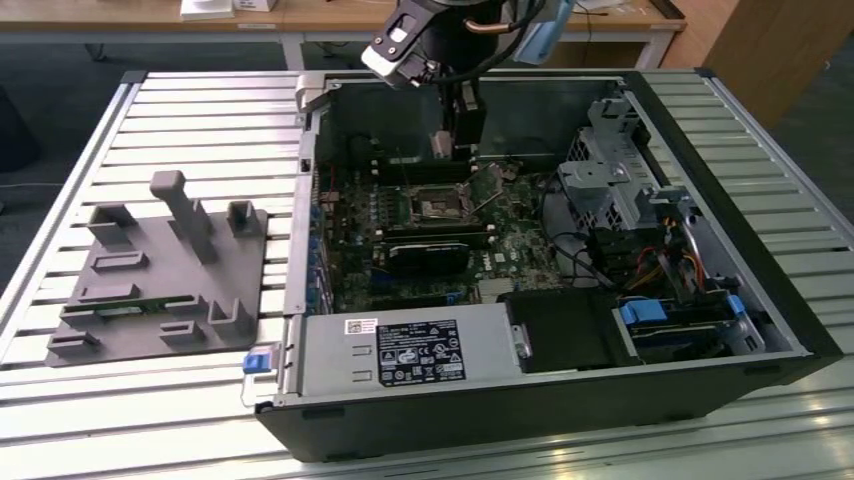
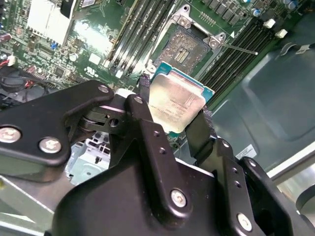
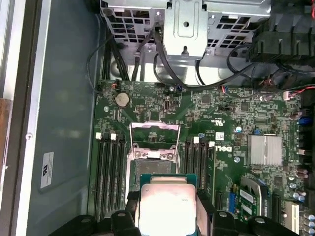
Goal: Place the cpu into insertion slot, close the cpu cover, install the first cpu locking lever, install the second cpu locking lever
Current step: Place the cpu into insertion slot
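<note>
My gripper (image 2: 174, 105) is shut on the cpu (image 2: 172, 101), a small square chip with a silvery metal face, held by two opposite edges between the black fingers (image 2: 199, 130). In the second wrist view the cpu hangs above the motherboard, a little to one side of the insertion slot (image 2: 184, 46), whose dark contact field lies bare. In the first wrist view the cpu (image 3: 167, 206) partly hides the insertion slot (image 3: 152, 167). The cpu cover (image 3: 153, 130), a thin silver frame, stands flipped open beside the slot. In the exterior view my gripper (image 1: 454, 140) reaches down into the open computer case just behind the insertion slot (image 1: 438, 205).
A thin metal lever (image 2: 238, 48) sticks out beside the slot. Memory slots (image 3: 110, 172) flank it on both sides. A black graphics card (image 1: 427, 255) lies in front of it, drive cages (image 1: 607, 190) at the exterior view's right. A grey fixture (image 1: 160, 270) sits on the slatted table outside the case.
</note>
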